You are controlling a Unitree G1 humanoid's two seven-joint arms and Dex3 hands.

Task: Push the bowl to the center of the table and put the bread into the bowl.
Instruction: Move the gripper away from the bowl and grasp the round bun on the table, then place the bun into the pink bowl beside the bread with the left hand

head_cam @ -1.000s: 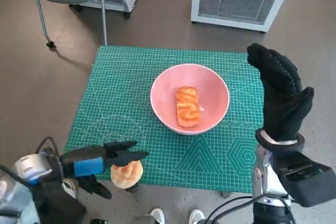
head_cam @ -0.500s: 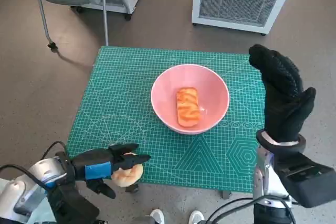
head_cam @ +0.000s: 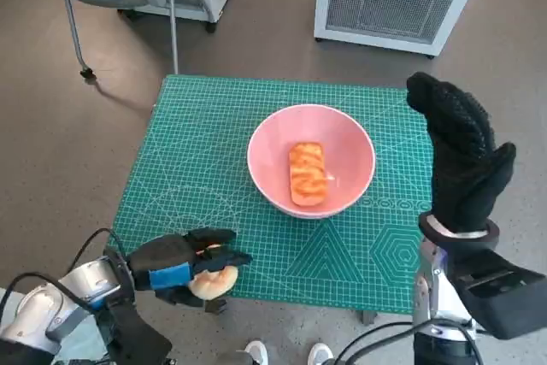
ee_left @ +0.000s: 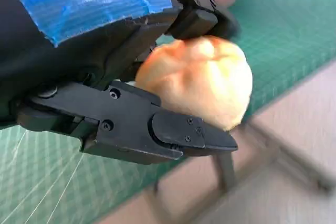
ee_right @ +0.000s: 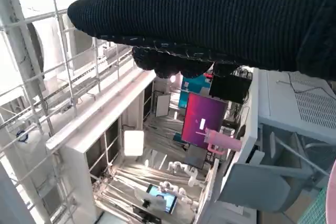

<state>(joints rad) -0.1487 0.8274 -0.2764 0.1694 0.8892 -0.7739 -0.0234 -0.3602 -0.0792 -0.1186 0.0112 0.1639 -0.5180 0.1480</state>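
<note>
Round bread roll point(head_cam: 214, 281) being pinched by left hand point(head_cam: 175, 260) at the table's near edge, toward its left corner.
Roll is looking light, soft and squashable; fingers point(ee_left: 173, 132) are clamping it top and bottom across its middle, so a gentle hold there seems best. Pink bowl point(head_cam: 350, 138) is sitting mid-table, already holding a bread loaf point(head_cam: 308, 173). Right hand point(head_cam: 460, 156) is hovering over the right edge, raised, holding nothing, fingers looking straight and together.
</note>
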